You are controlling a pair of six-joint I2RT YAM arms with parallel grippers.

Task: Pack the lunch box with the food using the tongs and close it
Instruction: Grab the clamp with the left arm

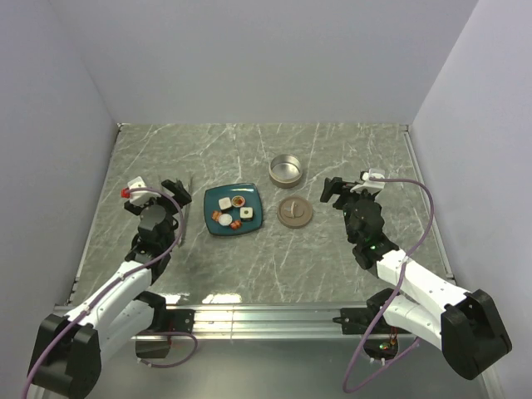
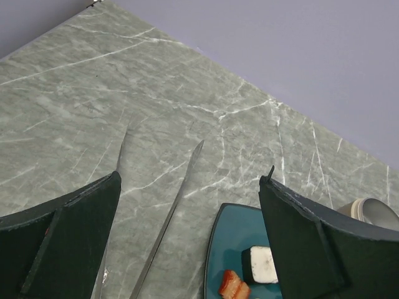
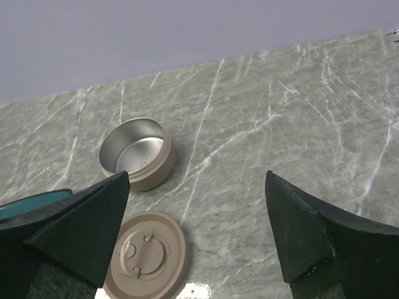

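My left arm stretches forward from its base at the near edge. My left pincer (image 1: 174, 189) stands as wide as it goes, with nothing in it, by the slim grey metal tongs (image 1: 189, 209). These lie on the grey veined stone-look table (image 1: 332, 266), just left of the square teal plate (image 1: 212, 199). My right arm reaches forward from the other side. My right pincer (image 1: 337, 193) is also wide open and empty, just right of the round tan-brown lid with a centre knob (image 1: 295, 211). The small round silver metal tin (image 1: 287, 170) sits uncovered beyond the lid, close to it.

The overhead view alone shows both arms; it also shows the tiny food pieces (image 1: 235, 209), white rounds and orange-red bits, all on the plate. My left wrist camera shows what it cannot. The two thin tong arms run up between my fingers (image 2: 68, 237), their tips apart and pointing away from me. A white piece and an orange one sit on the plate's left side. My fingers do not touch the tongs. My right wrist camera looks into the tin: bare metal inside, nothing in it.
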